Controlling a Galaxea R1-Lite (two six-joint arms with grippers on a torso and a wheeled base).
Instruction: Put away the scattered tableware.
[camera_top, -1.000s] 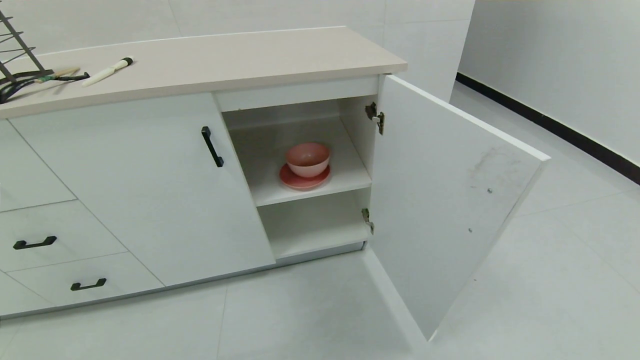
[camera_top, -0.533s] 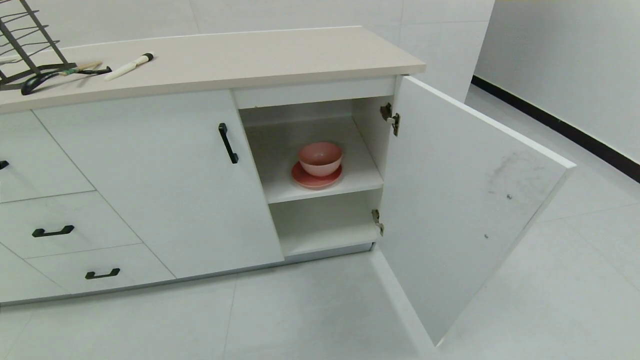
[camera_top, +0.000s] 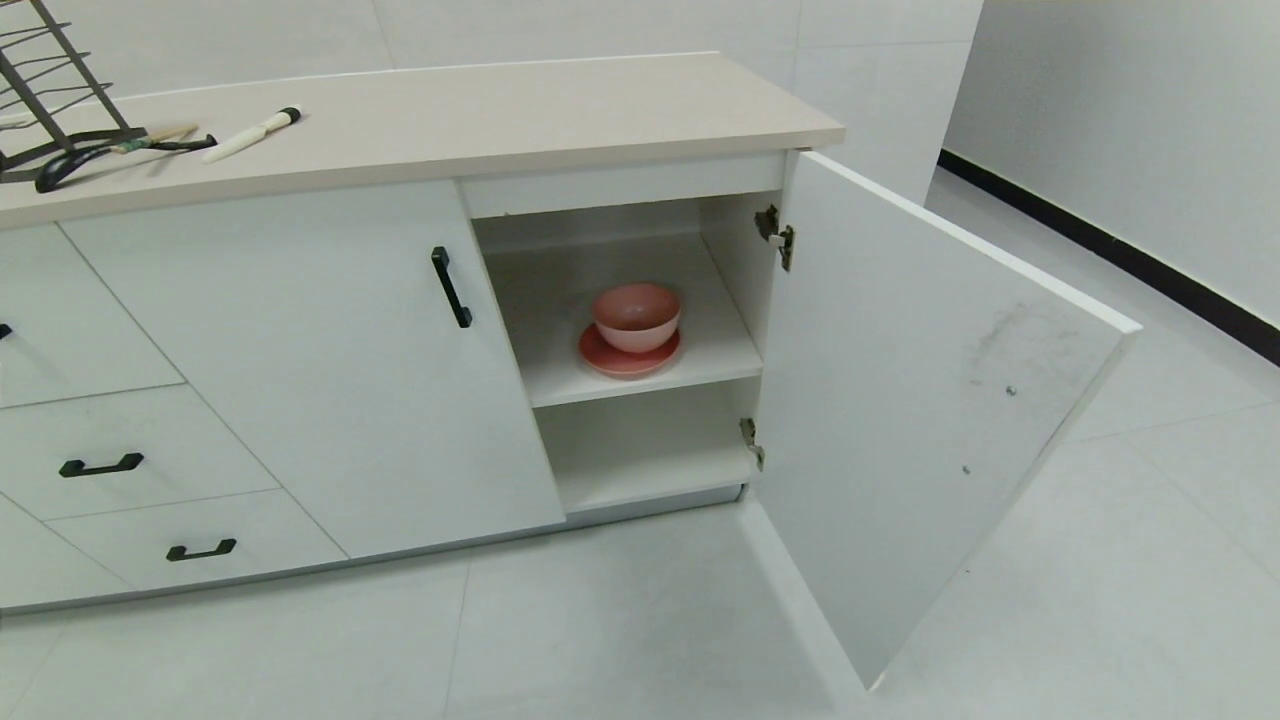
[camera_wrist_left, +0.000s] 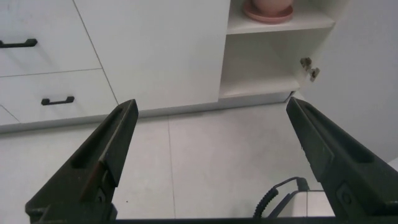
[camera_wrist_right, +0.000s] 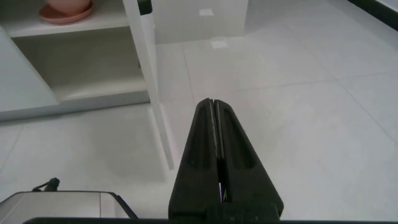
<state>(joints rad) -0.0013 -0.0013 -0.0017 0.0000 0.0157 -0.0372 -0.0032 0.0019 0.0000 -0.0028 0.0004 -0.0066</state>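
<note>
Open cabinet holding a pink bowl on a plate, with my two grippers hanging low before it.

The pink bowl (camera_top: 636, 315) sits on a red plate (camera_top: 628, 362) on the cabinet's upper shelf (camera_top: 705, 350), beside the swung-open door (camera_top: 900, 420). My left gripper (camera_wrist_left: 210, 109) hangs over the floor tiles (camera_wrist_left: 205, 162) with its fingers spread wide. My right gripper (camera_wrist_right: 214, 106) has its fingers pressed together. On the countertop (camera_top: 500, 110) lies what looks like a white-handled knife (camera_top: 252, 133).

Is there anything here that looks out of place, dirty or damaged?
Yes. A knife lies loose on the counter near the rack, not put away. The open door has dark smudges on its inner face. The bowl sits upright on the plate, in order.
</note>
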